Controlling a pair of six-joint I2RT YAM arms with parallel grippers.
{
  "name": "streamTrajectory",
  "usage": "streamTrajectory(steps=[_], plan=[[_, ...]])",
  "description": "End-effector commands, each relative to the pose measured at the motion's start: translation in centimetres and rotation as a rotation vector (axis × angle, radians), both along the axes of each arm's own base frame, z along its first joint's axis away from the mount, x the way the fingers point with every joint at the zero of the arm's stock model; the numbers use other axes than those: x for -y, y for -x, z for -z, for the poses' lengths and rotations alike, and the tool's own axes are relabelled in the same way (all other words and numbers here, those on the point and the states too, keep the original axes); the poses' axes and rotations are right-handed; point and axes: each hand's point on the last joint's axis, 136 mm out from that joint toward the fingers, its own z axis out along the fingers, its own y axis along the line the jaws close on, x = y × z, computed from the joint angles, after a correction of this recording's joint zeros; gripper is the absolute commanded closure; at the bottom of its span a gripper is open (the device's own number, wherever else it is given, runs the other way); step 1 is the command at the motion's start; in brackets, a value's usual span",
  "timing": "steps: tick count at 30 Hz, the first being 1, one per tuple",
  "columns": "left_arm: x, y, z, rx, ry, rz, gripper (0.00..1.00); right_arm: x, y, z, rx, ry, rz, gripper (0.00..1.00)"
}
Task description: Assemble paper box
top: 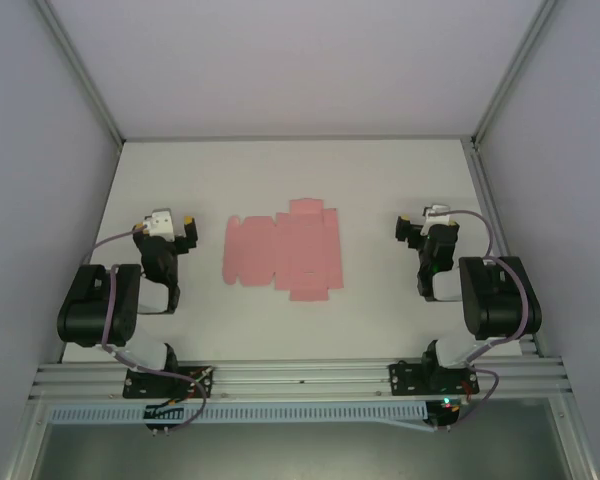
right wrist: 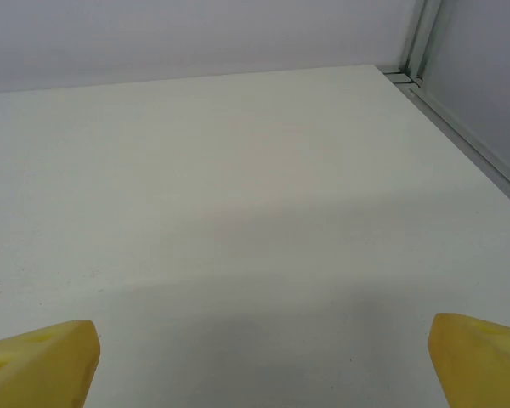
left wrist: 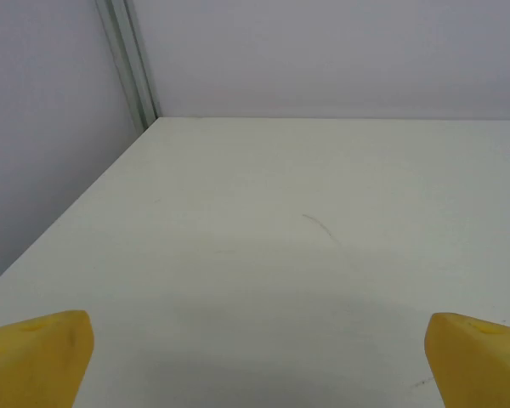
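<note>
The paper box (top: 283, 250) is a flat pink creased cutout with flaps, lying on the white table between the two arms. My left gripper (top: 187, 232) rests to the left of it, apart from it, and is open. In the left wrist view its yellow fingertips (left wrist: 38, 357) stand wide apart with bare table between them. My right gripper (top: 407, 232) sits to the right of the cutout, also apart and open. Its yellow fingertips (right wrist: 42, 365) frame bare table in the right wrist view.
The white table (top: 300, 180) is enclosed by pale walls with aluminium posts at the back corners (left wrist: 132, 64) (right wrist: 416, 42). An aluminium rail (top: 300, 378) runs along the near edge where both arm bases are bolted.
</note>
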Motion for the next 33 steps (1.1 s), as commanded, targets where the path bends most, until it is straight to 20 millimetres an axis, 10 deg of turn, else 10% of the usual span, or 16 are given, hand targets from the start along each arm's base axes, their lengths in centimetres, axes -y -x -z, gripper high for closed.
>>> streamTrajectory(steps=[1,21,33], plan=[[0.2,0.2,-0.5,0.012,-0.017,0.008,0.00,0.0,0.2,-0.5,0.018,-0.027,-0.001,0.00],[-0.4,0.1,-1.0,-0.001,0.002,-0.022,0.00,1.0,0.7,-2.3,0.036,-0.037,0.058,0.00],[0.4,-0.1,-5.9,0.006,0.061,0.016,0.00,0.6,0.4,-4.2,-0.002,-0.033,0.038,0.00]])
